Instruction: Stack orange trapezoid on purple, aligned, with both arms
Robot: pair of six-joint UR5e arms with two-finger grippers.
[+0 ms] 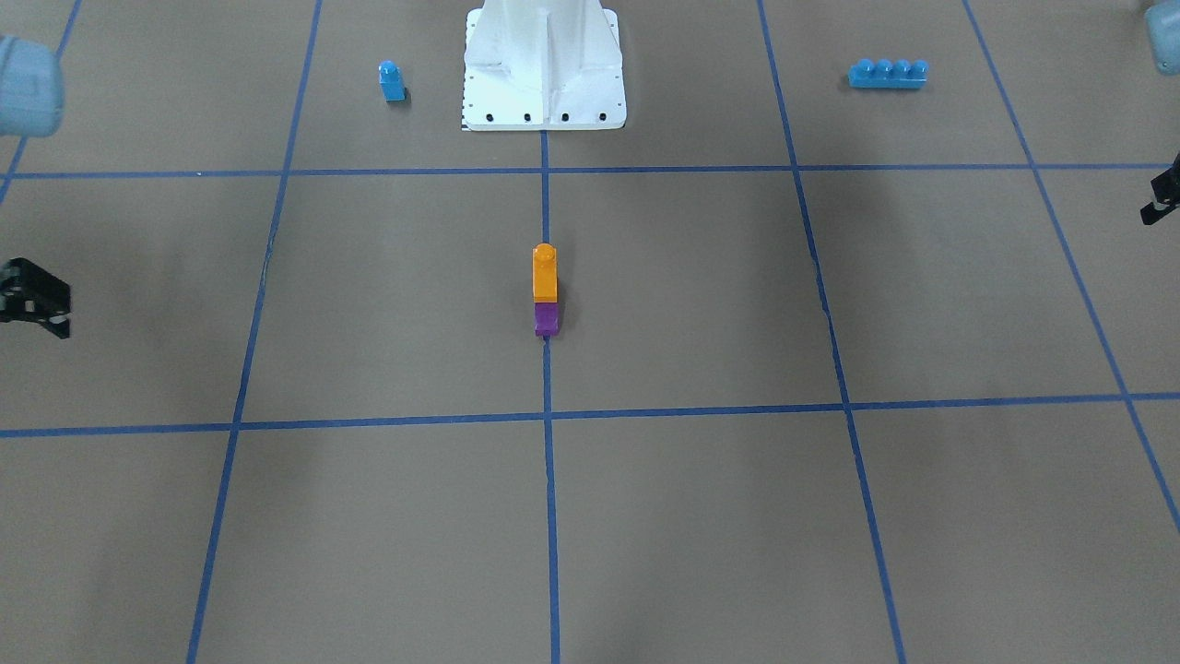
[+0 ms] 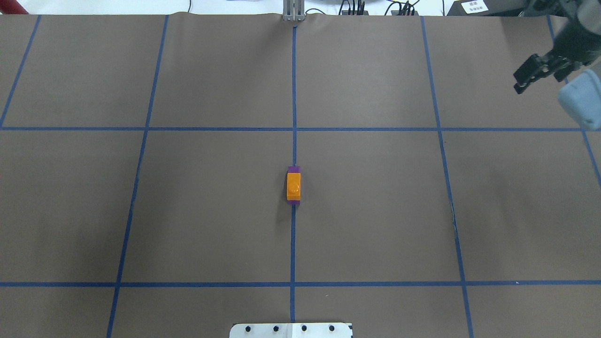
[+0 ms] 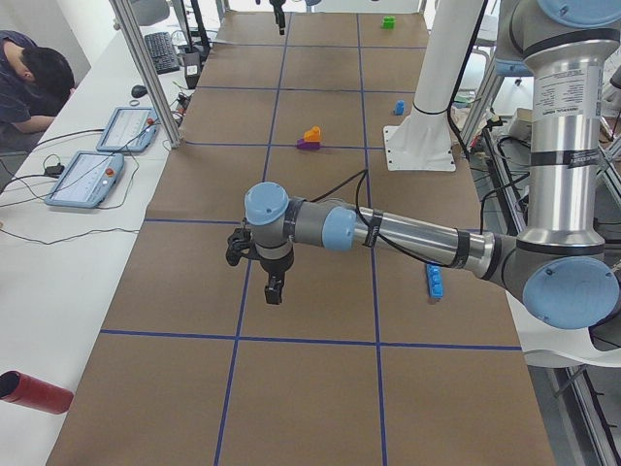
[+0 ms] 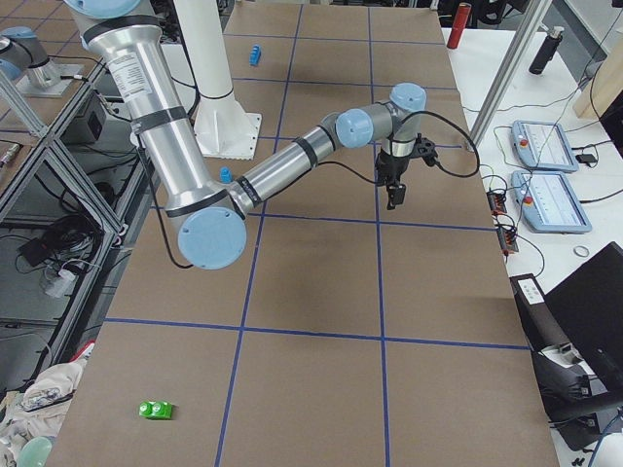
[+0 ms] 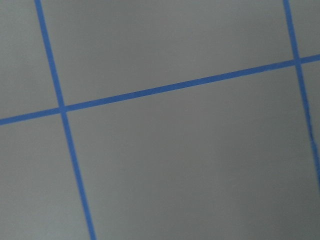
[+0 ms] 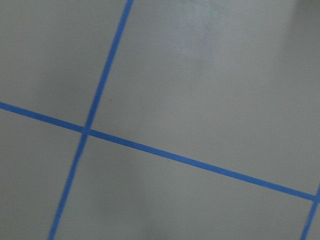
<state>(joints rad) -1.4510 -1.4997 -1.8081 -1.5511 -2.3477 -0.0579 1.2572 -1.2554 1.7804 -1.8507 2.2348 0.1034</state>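
Brown paper table (image 1: 691,516), blue lines (image 1: 548,480). Shiny orange block (image 1: 545,274) on purple (image 1: 546,318). Left gripper (image 3: 275,294), right gripper (image 4: 392,199) empty; can't tell how open.

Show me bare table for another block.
Free: grid squares either side of the orange trapezoid atop the purple block, and the operators'-side row. Busier: beside the white base, with small blue block and long blue brick.
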